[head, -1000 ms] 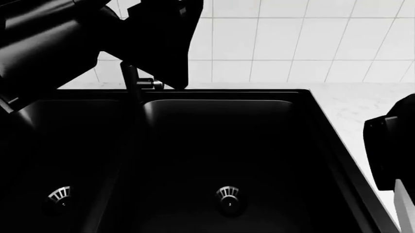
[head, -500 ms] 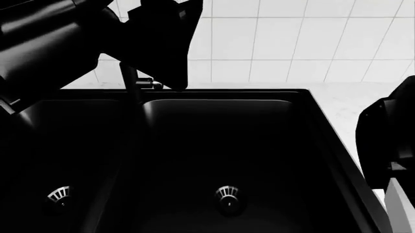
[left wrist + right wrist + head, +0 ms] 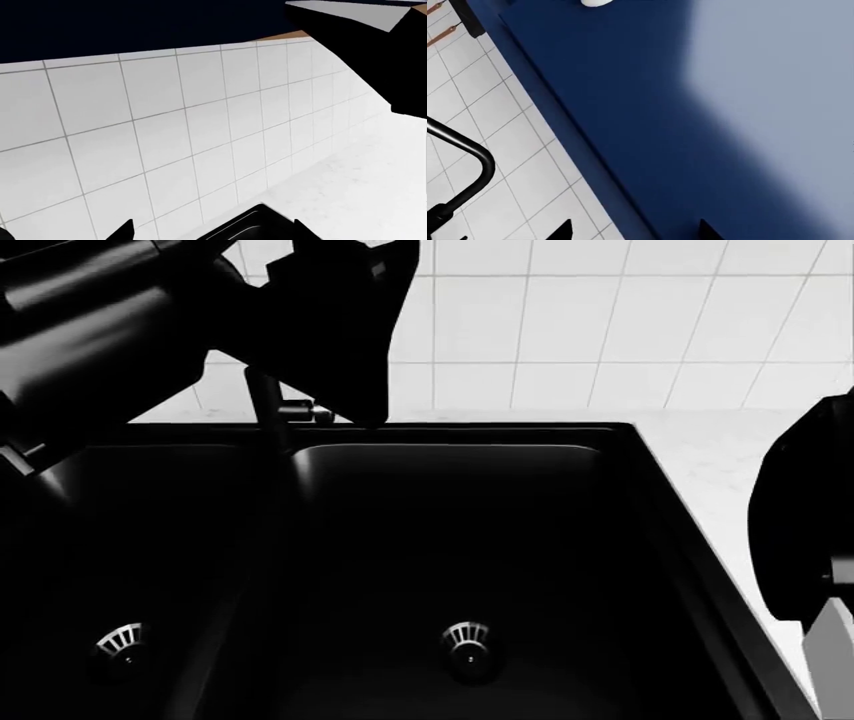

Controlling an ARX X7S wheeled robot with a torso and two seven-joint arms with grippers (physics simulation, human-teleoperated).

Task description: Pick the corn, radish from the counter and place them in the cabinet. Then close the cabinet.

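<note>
Neither the corn nor the radish is visible, and whether either gripper is open or holding anything cannot be determined. The right arm (image 3: 807, 530) faces the blue cabinet (image 3: 694, 110); advancing blind risks collision with its panel. The left arm (image 3: 160, 330) hangs above the sink (image 3: 454, 540), near the faucet (image 3: 267, 400).

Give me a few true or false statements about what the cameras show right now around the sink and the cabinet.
1. The sink is black with two basins. True.
2. The corn lies in the sink's right basin. False: both basins hold only their drains; no corn shows in any view.
3. The wall behind the sink is white tile. True.
4. The cabinet panel in the right wrist view is red. False: it is dark blue.
5. The counter is white marble-look. True.
</note>
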